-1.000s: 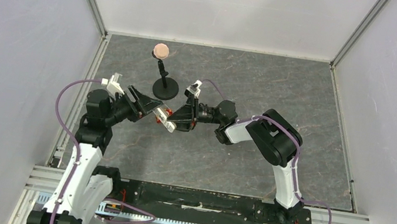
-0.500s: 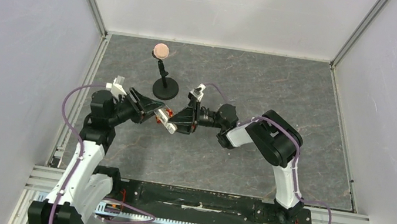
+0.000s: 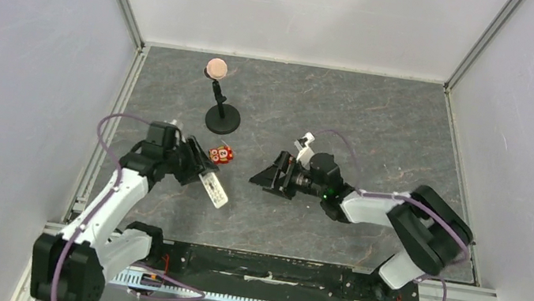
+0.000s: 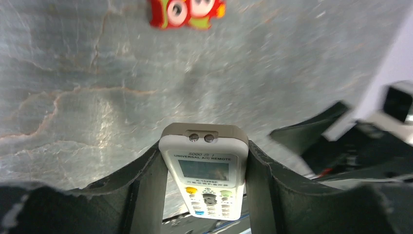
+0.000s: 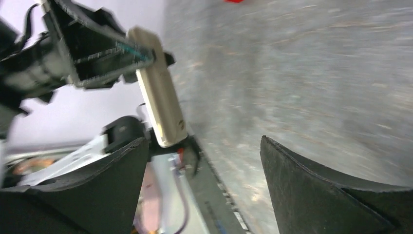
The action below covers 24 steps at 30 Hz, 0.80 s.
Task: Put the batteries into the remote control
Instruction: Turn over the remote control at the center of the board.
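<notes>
While the left gripper (image 3: pixel 203 177) clamps the slim white rectangular remote control (image 3: pixel 214 190) by its long edges at centre-left of the overhead view, its long axis slanting lower-right, the right gripper (image 3: pixel 265 176) gapes empty off to its right, and no batteries show.

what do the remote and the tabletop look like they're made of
The remote control looks like moulded plastic: smooth white front with a slight sheen, tan back shell, greenish display window. The table looks like grey stone or stone-print laminate, matte, with pale veins; the look leaves it open.
</notes>
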Each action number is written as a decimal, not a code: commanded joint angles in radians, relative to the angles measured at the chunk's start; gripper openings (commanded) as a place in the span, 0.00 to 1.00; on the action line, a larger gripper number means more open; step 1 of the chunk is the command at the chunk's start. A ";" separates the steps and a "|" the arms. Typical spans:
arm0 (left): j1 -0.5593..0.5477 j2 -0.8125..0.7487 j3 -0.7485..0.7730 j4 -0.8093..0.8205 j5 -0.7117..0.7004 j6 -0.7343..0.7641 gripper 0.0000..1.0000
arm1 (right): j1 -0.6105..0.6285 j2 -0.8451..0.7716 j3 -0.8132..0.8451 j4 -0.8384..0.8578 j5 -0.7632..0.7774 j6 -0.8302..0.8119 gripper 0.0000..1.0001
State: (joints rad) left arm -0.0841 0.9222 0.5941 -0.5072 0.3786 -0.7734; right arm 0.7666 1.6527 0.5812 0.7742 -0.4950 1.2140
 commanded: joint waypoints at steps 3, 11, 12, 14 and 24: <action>-0.271 0.156 0.078 -0.080 -0.309 0.028 0.02 | -0.005 -0.233 -0.016 -0.550 0.363 -0.402 0.87; -0.366 0.341 0.137 -0.111 -0.437 0.093 0.13 | -0.006 -0.484 -0.043 -0.824 0.678 -0.487 0.87; -0.369 0.360 0.145 -0.116 -0.450 0.098 0.14 | -0.006 -0.517 -0.048 -0.846 0.709 -0.490 0.87; -0.374 0.396 0.153 -0.117 -0.484 0.107 0.17 | -0.006 -0.573 -0.056 -0.889 0.763 -0.491 0.86; -0.376 0.443 0.187 -0.140 -0.511 0.120 0.78 | -0.006 -0.838 -0.055 -1.135 0.961 -0.494 0.91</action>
State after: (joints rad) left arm -0.4561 1.3811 0.7292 -0.6273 -0.0875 -0.6849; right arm 0.7616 0.9169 0.5293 -0.2306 0.3172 0.7303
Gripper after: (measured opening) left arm 0.691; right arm 0.890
